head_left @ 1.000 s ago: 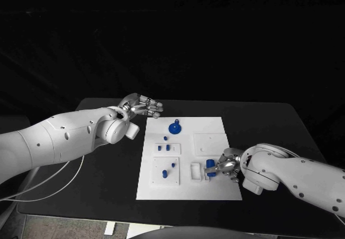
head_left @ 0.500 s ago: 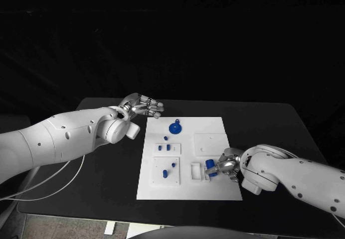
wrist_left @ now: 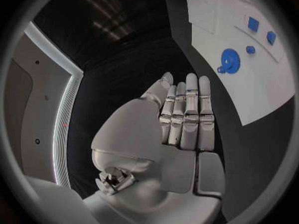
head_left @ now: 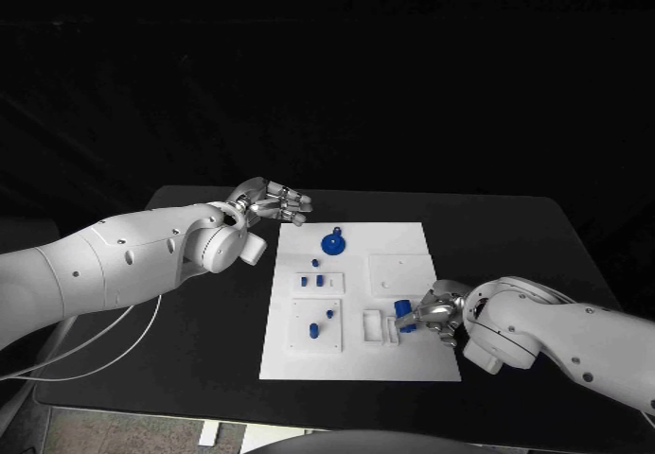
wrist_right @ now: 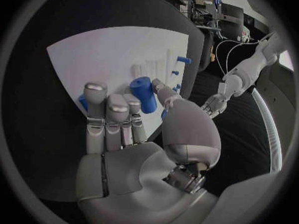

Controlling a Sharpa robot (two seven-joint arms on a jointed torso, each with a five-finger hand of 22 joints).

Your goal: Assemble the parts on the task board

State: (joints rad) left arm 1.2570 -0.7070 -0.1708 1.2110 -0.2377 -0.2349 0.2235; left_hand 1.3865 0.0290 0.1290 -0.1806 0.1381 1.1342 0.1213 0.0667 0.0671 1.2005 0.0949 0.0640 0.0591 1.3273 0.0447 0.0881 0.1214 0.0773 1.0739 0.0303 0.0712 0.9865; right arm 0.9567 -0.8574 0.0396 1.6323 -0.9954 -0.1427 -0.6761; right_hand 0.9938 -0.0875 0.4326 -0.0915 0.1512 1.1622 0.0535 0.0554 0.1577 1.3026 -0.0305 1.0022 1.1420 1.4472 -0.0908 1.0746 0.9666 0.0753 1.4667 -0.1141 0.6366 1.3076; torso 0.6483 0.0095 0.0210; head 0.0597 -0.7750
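I have just grasped one part — a blue cylinder — on the task board (head_left: 410,364). My right robot hand (head_left: 432,315) is over the near right part of the board, just beside the narrow white slotted block (head_left: 373,326). From the right wrist view, the cylinder stands between my thumb and my fingers (wrist_right: 107,115), which curl around it on the near side; I judge it pinched, though I cannot tell how firm the contact is.

The next move, as I read it, calls for keeping the cylinder upright and carrying it left over the white open trays beside it, then letting go without tipping it.

My left robot hand (head_left: 274,201) hangs above the desk (head_left: 204,322) just off the board's far left corner, holding nothing, its fingers straight and close together. The blue gear (head_left: 332,244) lies on the far part of the board, near that hand but apart from it. Smaller blue pieces (head_left: 314,280) sit in the white trays on the board's left side — well apart from my right hand.
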